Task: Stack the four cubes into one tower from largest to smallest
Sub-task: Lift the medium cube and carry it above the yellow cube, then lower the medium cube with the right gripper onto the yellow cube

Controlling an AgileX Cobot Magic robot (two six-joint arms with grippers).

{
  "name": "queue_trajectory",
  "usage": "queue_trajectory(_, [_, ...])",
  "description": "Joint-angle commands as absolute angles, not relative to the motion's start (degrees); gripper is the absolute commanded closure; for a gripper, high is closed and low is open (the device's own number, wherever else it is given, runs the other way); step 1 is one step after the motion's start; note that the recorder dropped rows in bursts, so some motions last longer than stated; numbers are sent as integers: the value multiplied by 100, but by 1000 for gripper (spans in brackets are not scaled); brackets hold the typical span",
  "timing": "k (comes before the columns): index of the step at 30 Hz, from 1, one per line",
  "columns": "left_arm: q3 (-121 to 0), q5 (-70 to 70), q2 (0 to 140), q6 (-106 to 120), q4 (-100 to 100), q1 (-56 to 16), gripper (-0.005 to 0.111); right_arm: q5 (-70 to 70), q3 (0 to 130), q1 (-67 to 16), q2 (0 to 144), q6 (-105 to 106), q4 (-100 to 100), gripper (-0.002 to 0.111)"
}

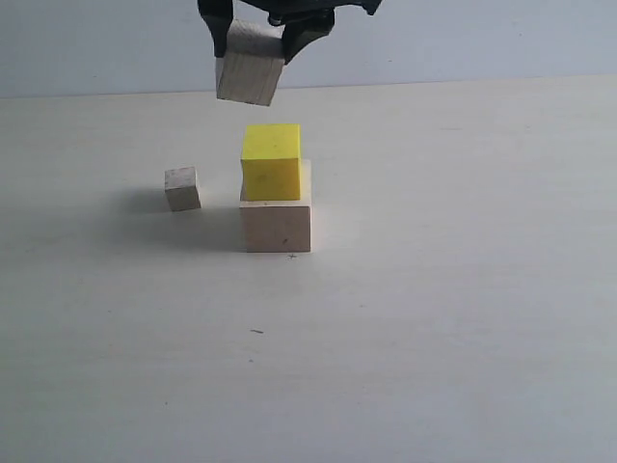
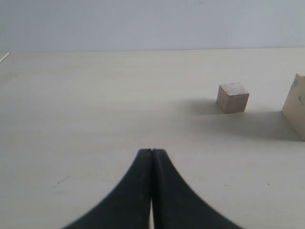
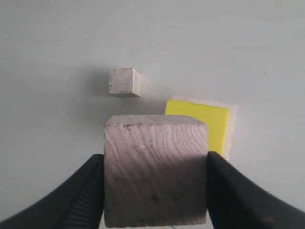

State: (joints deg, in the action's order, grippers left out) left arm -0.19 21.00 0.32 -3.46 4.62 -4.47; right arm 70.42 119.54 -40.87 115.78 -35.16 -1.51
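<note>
Shut tight, with nothing between its fingers, the left gripper (image 2: 151,157) is seen low over the table (image 2: 71,119). Furthest left in the exterior view, the tiny cube (image 1: 182,188) is found alone on the table, near the stack but apart from it. Next, the large cube (image 1: 277,227) is topped by the yellow cube (image 1: 271,162), which is set toward its left edge rather than centred. Above them, slightly to the left, the medium cube (image 1: 251,75) is held tilted, clamped between both fingers of the right gripper (image 1: 258,46). The third placement is judged to be in hand. For the next move, the cube must be levelled, shifted over the yellow face and lowered before release; the tiny cube is left for last.
</note>
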Motion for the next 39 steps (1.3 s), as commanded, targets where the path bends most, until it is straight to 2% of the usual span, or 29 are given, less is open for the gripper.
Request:
queue_trajectory(1, [0, 2056, 0, -340, 418, -594, 107, 6996, 12034, -4102, 11628, -3253, -714, 108])
queue_trajectory(7, [0, 2056, 0, -340, 418, -695, 107, 6996, 12034, -4102, 11628, -1786, -704, 108])
queue_trajectory(14, [0, 2056, 0, -340, 418, -695, 107, 6996, 12034, -4089, 11628, 1461, -714, 108])
queue_trajectory(21, [0, 2056, 0, -340, 418, -695, 107, 6996, 12034, -4089, 11640, 3200, -759, 108])
queue_trajectory(30, [0, 2056, 0, -340, 418, -695, 107, 6996, 12034, -3579, 11686, 4956, 887, 108])
queue_trajectory(39, [0, 2056, 0, -340, 418, -695, 107, 6996, 12034, -2929, 11664, 5503, 1613, 108])
